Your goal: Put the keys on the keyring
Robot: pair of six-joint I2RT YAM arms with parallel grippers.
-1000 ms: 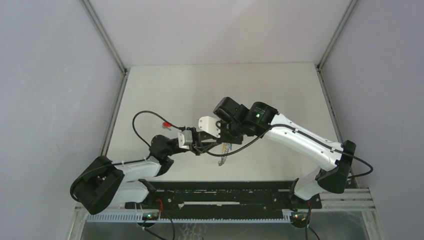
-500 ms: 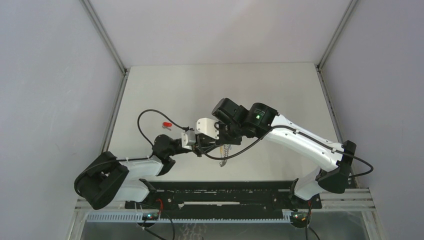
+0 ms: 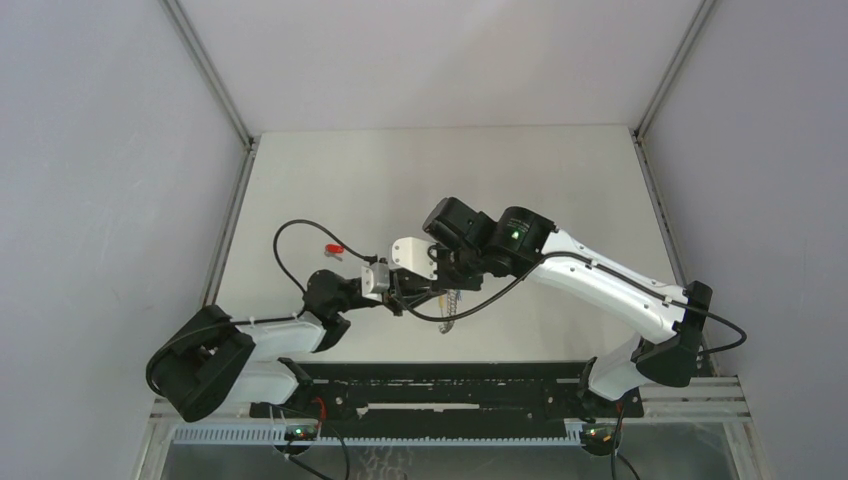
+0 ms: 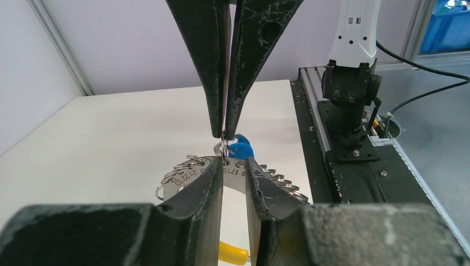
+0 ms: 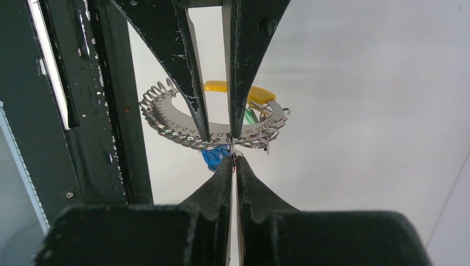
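The keyring is a curved silver plate (image 5: 166,119) stamped with numbers, edged with small rings, with a yellow tab (image 5: 227,87); it also shows in the top view (image 3: 452,308). My left gripper (image 4: 234,163) is part open at the plate and does not hold it. My right gripper (image 5: 235,159) faces it tip to tip and is shut on one small ring (image 4: 223,143) at the plate's edge. The blue-headed key (image 4: 242,149) hangs right beside that ring; I cannot tell whether it is threaded on it. The red-headed key (image 3: 333,248) lies on the table, left of both grippers.
The white table (image 3: 560,190) is walled on the left, right and back. The black rail (image 3: 440,385) with the arm bases runs along the near edge. The left arm's black cable (image 3: 290,240) loops over the table near the red key.
Both grippers have barely moved, still tip to tip. The left arm's cable loop has moved. The right gripper's hold is unchanged; the left gripper has closed a little.
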